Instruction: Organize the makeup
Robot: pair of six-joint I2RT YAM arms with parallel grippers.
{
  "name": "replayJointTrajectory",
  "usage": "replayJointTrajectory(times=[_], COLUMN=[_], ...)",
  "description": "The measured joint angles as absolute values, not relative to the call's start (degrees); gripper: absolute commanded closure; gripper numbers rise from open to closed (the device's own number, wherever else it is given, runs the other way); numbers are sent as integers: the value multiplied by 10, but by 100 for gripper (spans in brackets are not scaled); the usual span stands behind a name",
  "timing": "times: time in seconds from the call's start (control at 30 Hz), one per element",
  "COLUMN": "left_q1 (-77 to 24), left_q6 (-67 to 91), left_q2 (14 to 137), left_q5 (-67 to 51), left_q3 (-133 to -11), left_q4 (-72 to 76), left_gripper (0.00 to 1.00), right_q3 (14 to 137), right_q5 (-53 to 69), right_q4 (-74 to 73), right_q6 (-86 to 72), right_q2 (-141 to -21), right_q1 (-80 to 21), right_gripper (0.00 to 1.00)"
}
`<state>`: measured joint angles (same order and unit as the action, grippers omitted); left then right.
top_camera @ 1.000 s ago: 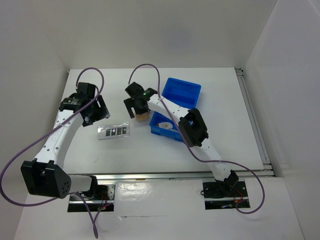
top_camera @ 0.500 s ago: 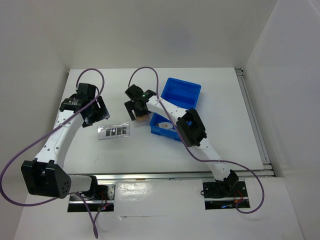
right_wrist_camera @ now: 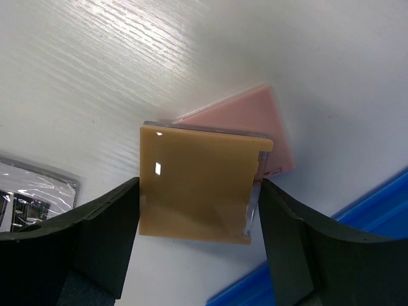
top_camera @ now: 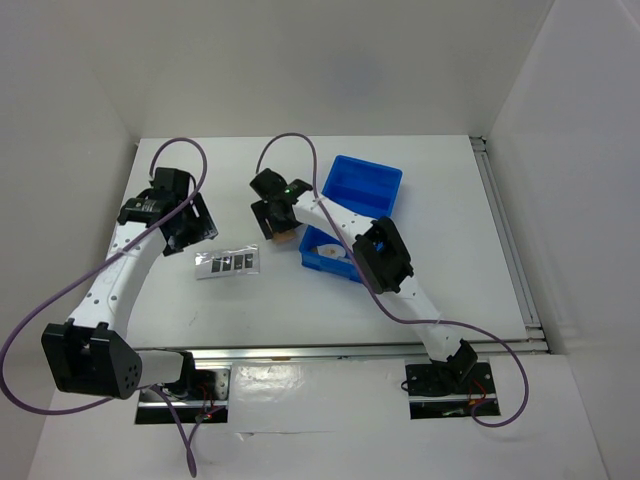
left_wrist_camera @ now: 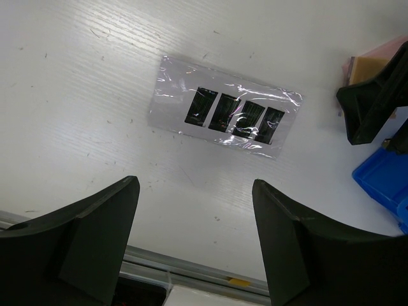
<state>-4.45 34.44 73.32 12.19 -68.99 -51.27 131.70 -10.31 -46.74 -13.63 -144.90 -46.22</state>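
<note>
Tan square pad point(right_wrist_camera: 197, 182) right in the middle of the right wrist view, lying flat on the white table point(top_camera: 450, 250), and the right gripper point(right_wrist_camera: 199, 210) is down over it. One black finger point(right_wrist_camera: 95, 236) is against the pad's left edge and the other is against its right edge, where a sliver of clear plastic shows. That reads as a clamp across the pad's width. A pink square point(right_wrist_camera: 255, 127) lies beneath the pad, and its far corner pokes out from under.

From above, this pad sits just left of the blue bin point(top_camera: 365, 185), near its near-left corner. The right arm reaches across the bin's near end to get there. A white oval compact point(top_camera: 328, 250) lies in that near end, partly hidden by the arm.

Over to the left: the left gripper point(left_wrist_camera: 194, 185) hangs above the table with its fingers well apart and nothing between them. Just ahead of them lies the silver-grey palette strip point(left_wrist_camera: 226, 115), flat on the table, its four dark pans in a row and its shiny wrap catching the light. It lies slightly askew, left of the pad and well apart from the bin. No finger touches the strip. At the right edge of the left wrist view, the tan pad and a black finger of the other arm peek in, with a corner of the blue bin below them.
</note>
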Motion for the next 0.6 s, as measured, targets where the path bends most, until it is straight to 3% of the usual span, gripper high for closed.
replayJointTrajectory(times=[0.3,0.6], left_q1=[-44,-44], left_q6=[344,344], left_q2=[733,733], left_q5=[128,142], left_q3=[-690,-704], left_q4=[-513,-516], left_gripper=[15,15], right_q3=[1390,1378], right_q5=[-92,-126], right_q4=[-460,-427], right_q6=[-136,-138], right_q2=[-1441,-1338], right_q1=[-456,-401], right_gripper=[39,39])
